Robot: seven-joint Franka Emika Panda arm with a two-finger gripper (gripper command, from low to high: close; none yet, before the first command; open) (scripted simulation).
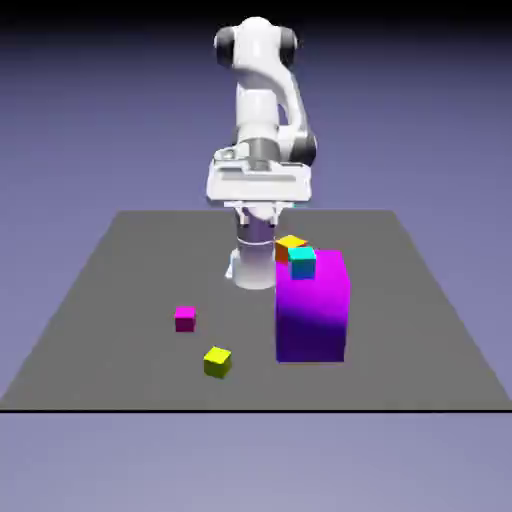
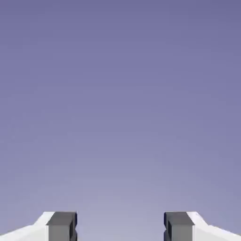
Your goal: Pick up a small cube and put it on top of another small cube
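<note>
No readable text, label, brand, number or sign shows in either picture (and that goes for every surface in sight, whether close to the camera or farther back).

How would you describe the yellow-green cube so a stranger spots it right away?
Find the big purple block on the dark tabletop. From its lower part, look toward the exterior view's left to a small yellow-green cube. It sits turned at an angle, nearer the camera than the magenta cube, and no other cube shares its color.
</note>
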